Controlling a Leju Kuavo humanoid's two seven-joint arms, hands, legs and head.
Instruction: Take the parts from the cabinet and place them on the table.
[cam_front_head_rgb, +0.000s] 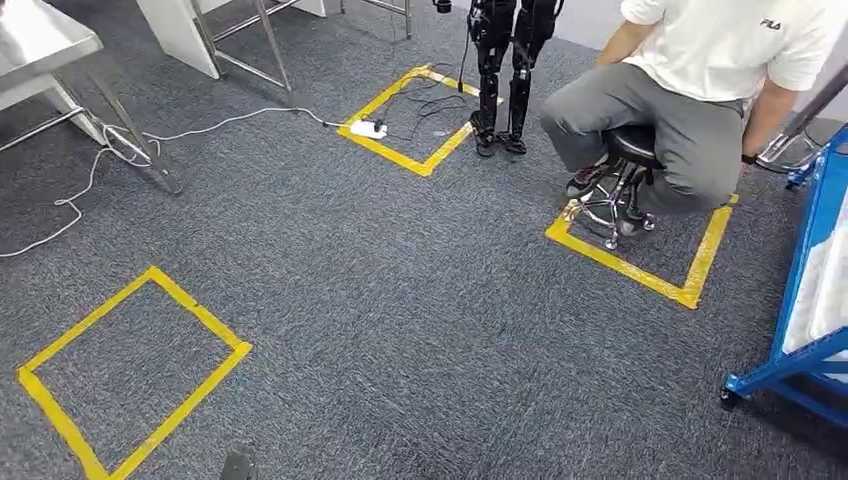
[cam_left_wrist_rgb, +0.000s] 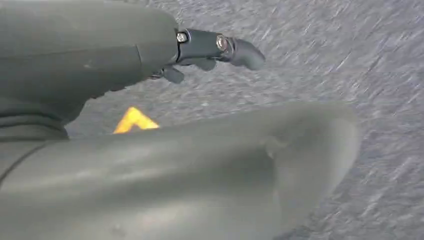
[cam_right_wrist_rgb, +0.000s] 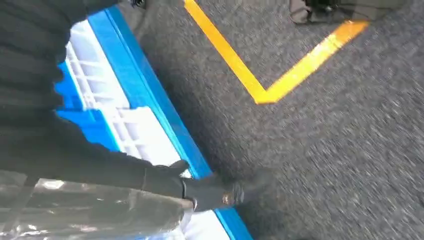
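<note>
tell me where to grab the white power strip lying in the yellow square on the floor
Grip the power strip across its narrow width, coming from above. It lies flat on the carpet, so probably only its top and long sides are free. Avoid the ends, where cables leave.

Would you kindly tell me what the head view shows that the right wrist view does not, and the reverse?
Head view alone: a person in a white shirt seated on a black stool, and a white power strip on the floor.
Right wrist view alone: the right robot hand holding a clear plastic bag.
Both: grey carpet, yellow floor tape, and the blue wheeled cart.
</note>
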